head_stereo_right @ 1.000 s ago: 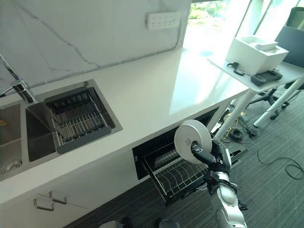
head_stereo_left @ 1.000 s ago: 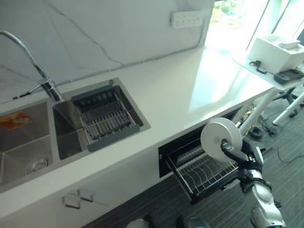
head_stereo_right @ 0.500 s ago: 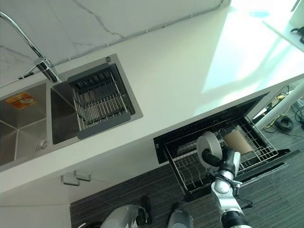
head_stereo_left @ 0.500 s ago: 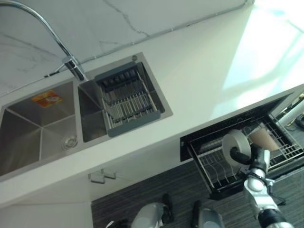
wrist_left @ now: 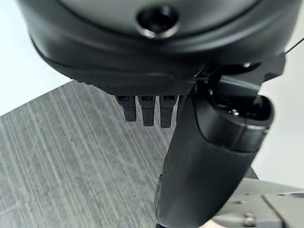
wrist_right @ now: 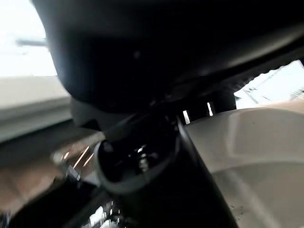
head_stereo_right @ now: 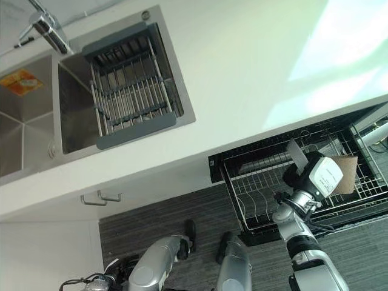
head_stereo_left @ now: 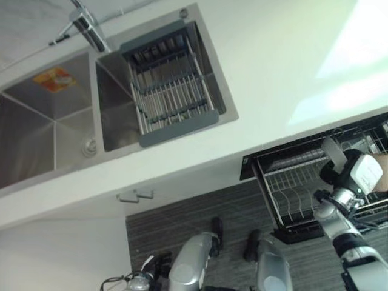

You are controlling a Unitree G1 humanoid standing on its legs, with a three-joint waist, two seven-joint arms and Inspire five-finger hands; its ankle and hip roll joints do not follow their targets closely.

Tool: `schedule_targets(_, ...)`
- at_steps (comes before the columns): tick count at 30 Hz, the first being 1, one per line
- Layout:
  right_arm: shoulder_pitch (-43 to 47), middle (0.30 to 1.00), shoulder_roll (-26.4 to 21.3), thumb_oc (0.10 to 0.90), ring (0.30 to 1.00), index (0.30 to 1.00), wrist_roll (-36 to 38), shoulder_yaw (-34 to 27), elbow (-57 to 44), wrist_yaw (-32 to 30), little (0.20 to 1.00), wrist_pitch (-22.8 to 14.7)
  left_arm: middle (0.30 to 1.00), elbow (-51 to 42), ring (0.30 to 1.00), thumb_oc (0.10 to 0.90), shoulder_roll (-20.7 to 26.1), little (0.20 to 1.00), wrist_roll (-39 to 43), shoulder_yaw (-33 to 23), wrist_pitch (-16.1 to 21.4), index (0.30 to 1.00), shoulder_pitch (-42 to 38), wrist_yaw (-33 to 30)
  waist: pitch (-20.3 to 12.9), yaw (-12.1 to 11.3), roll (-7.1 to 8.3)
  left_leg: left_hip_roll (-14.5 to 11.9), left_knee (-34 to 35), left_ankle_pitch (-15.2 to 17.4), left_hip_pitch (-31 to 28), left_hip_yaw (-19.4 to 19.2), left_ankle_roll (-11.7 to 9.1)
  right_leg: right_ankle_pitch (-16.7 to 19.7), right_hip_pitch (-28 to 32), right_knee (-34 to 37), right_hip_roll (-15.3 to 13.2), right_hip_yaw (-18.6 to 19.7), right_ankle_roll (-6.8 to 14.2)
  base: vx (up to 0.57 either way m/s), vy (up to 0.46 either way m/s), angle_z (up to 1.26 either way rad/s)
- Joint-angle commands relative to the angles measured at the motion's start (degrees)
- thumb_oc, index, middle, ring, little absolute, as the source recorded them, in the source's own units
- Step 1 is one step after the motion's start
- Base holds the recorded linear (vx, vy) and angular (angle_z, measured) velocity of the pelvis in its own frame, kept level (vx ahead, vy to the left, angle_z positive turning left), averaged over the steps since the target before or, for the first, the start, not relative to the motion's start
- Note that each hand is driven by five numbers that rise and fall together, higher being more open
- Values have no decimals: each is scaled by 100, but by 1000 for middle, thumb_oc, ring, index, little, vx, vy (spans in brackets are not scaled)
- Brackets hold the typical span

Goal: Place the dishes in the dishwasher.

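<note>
The dishwasher's wire rack [head_stereo_right: 254, 194] is pulled out below the white counter [head_stereo_right: 242, 73]. My right hand [head_stereo_right: 300, 180] hangs over the rack's middle, shut on a white plate [head_stereo_right: 296, 154] that stands almost edge-on above the wires. In the right wrist view the plate [wrist_right: 256, 156] lies against the hand's dark thumb [wrist_right: 142, 161]. A brown cup [head_stereo_right: 348, 174] lies in the rack just right of that hand. My left hand [wrist_left: 142, 111] hangs over the grey floor with straight fingers, holding nothing.
A steel double sink [head_stereo_left: 54, 121] is set in the counter at the upper left, with a grey drying rack [head_stereo_left: 170, 91] in its right basin and a tap [head_stereo_left: 88, 27] behind. A cabinet handle [head_stereo_left: 136, 195] sticks out below the sink.
The camera has tipped down, so the whole picture has shifted. My right hand has carried the plate down to the rack and turned it from face-on to nearly edge-on.
</note>
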State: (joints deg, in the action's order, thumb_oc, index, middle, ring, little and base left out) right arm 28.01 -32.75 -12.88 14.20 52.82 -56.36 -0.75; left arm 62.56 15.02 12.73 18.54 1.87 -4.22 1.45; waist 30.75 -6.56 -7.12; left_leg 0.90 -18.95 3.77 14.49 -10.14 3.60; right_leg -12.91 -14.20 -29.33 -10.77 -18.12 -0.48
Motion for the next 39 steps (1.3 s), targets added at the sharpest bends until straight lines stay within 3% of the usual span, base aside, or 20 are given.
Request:
schedule_targets(1,761,300,-784,400,300,300,-215,263,-164,-552,300,62,900,-84,900,800,348,900,169,221,206,900,276,-263,-98,-61,8,-59,170,234,-240,611,-268,-16,64,-112,45,290,150,-107,-4,8)
schedule_targets(2,856,300,-797,400,300,300,-196,326,-109,-514,300,64,900,-106,900,800,349,900,208,244,225,900,228,-260,-96,-69,-49,-66,176,91,-72,588,-232,128,-83,-75,54,240,105,-108,20,3)
schedule_targets(3,974,300,-800,400,300,300,-190,418,-9,-421,300,81,900,-128,900,800,348,900,240,292,251,900,187,-250,-96,-81,-61,-13,172,186,-32,608,-256,-7,-171,-169,18,312,165,-113,31,2)
schedule_targets(8,1342,300,-556,400,300,300,88,659,327,125,300,-7,900,-428,900,800,318,900,371,491,236,900,68,-219,-96,-154,-307,78,131,63,504,573,-234,28,-767,-368,-36,333,153,-67,43,3)
schedule_targets(9,1382,724,-393,682,724,724,122,716,356,290,724,-92,900,-540,900,800,307,900,399,539,184,900,32,-205,-96,-162,-374,94,118,37,643,542,-233,31,-923,-412,-39,354,141,-77,68,1)
schedule_targets(10,1397,900,-241,800,900,900,286,758,355,553,900,-184,900,-621,900,800,310,900,388,547,156,900,18,-166,-96,-174,-417,108,121,19,730,519,-223,33,-1024,-438,-35,367,125,-72,64,-2)
schedule_targets(13,1352,900,-64,800,900,900,815,753,415,1146,900,-172,900,-721,900,800,309,900,410,549,99,900,8,-160,-96,-175,-448,118,129,6,785,495,-218,40,-1101,-448,-34,379,113,-29,36,-4)
schedule_targets(14,1288,900,28,800,900,900,1200,728,451,1711,900,-219,900,-786,900,800,307,900,420,538,66,900,20,-170,-96,-169,-454,116,138,8,790,480,-209,46,-1117,-435,-30,388,98,-22,35,0)
schedule_targets(17,1195,900,211,800,900,900,1795,749,412,3815,900,-304,900,-947,900,800,374,900,431,459,-26,900,38,-159,-96,-157,-428,98,117,17,821,444,-213,55,-1154,-430,-21,401,82,0,0,0)
schedule_targets(18,1061,900,347,800,900,900,2117,779,500,5175,900,22,900,-1159,900,800,560,900,392,285,-246,900,-8,-49,-96,-166,-356,78,71,21,817,426,-210,70,-1149,-454,-23,395,73,-3,-55,-1)
schedule_targets(23,963,900,399,800,900,900,2268,737,1062,6352,900,415,900,-1358,900,800,777,900,328,147,-357,900,3,85,-96,-239,-291,61,26,48,714,430,-166,77,-1006,-466,-57,316,56,-2,-24,-1)
schedule_targets(28,887,900,542,800,900,900,2601,649,1279,6294,900,473,900,-1454,900,800,831,900,255,79,-453,900,36,107,-96,-280,-237,58,85,69,469,472,-138,107,-730,-359,-54,274,74,10,-23,7)
schedule_targets(29,837,900,595,800,900,900,3177,565,1272,6122,900,409,900,-1453,900,800,821,900,232,50,-477,900,60,97,-96,-274,-213,53,132,75,333,486,-135,122,-586,-288,-40,272,79,35,-6,9)
schedule_targets(30,788,900,755,800,900,900,3696,383,1118,5811,900,193,900,-1408,900,800,792,900,245,0,-502,900,111,78,-96,-244,-167,43,173,110,128,494,-144,136,-362,-154,-4,299,93,47,24,7)
schedule_targets(33,450,900,974,800,900,900,3989,198,456,5042,900,-385,900,-1259,900,800,635,900,207,-171,-541,900,200,24,-96,-86,-99,-80,176,128,-170,447,-146,352,103,341,144,283,92,-35,72,-3)
schedule_targets(37,-411,900,1059,800,900,900,3790,83,-783,4169,900,-1174,900,-1007,900,800,369,900,303,-343,-464,900,440,-157,-255,199,-1,-254,176,306,-534,324,-222,451,670,926,315,341,159,47,84,-13)
schedule_targets(39,-1081,900,1022,800,900,900,3170,-87,-1719,3587,900,-1623,900,-858,900,800,191,900,295,-514,-449,900,621,-223,-525,410,124,-321,176,445,-681,214,-255,469,903,1214,397,428,238,56,83,-34)
